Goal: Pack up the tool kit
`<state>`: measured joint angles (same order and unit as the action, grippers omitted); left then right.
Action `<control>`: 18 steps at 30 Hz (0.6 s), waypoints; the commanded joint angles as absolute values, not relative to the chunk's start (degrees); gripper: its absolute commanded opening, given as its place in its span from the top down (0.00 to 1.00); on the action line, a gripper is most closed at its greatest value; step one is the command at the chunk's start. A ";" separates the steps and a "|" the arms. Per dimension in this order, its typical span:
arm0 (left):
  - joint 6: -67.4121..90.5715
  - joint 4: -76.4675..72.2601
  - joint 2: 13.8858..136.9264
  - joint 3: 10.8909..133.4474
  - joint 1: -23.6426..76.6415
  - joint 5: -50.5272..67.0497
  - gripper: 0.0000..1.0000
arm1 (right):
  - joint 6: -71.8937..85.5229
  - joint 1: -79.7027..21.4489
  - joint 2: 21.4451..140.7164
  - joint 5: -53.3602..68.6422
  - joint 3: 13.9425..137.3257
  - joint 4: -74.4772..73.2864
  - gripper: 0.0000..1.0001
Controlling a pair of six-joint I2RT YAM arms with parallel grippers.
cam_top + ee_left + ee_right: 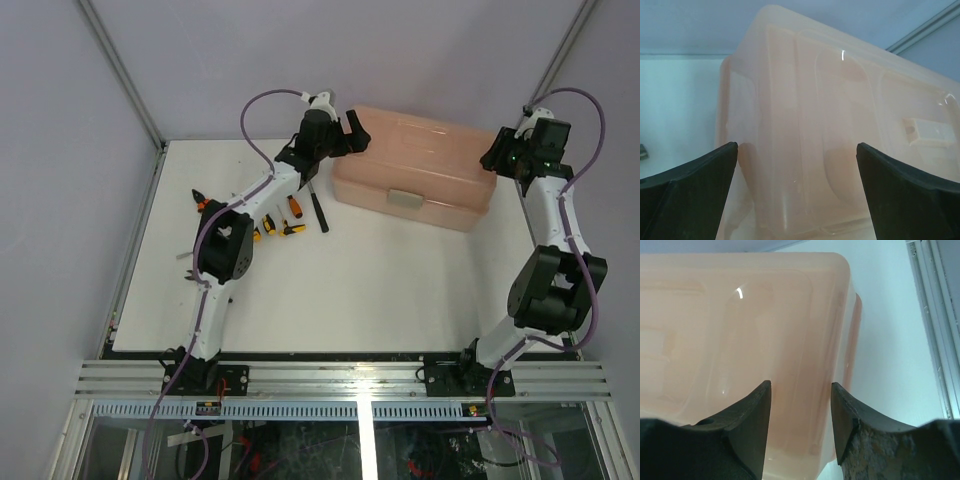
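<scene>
Pale grey walls and a metal frame post (120, 75) enclose the white table (350, 290). Behind the left gripper (352, 128), alongside its arm, lie pliers (203, 200), screwdrivers (280, 222) and a hammer (318, 210). That gripper gapes wide and empty, the closed salmon toolbox (415, 165) just ahead of its fingertips. The right gripper (497, 150), jaws half apart, grips the box's other end.

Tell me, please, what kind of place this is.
Likely a robot lab test cell, not a workshop: a left arm and right arm bolted to a metal rail by a white table, plain walls around it, and a toolbox with tools laid out.
</scene>
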<state>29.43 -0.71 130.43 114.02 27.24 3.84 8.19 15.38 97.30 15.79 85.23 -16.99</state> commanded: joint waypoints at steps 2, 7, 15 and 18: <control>23.04 7.27 133.64 115.14 27.96 8.34 0.00 | 7.46 5.65 95.78 20.91 73.22 -36.69 0.55; 21.40 7.32 134.22 116.06 27.86 10.03 0.00 | 8.77 3.63 88.14 20.74 67.14 -38.59 0.56; 20.47 6.75 136.07 117.44 27.95 14.65 0.00 | 14.15 -1.31 76.57 21.88 55.78 -39.77 0.56; 20.30 6.50 136.86 118.16 27.87 15.49 0.00 | 16.53 -2.50 72.29 21.71 53.82 -40.57 0.57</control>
<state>22.90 -0.69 132.90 118.34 24.49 5.19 10.02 3.77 71.24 9.98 60.42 -22.31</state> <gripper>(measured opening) 0.997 0.459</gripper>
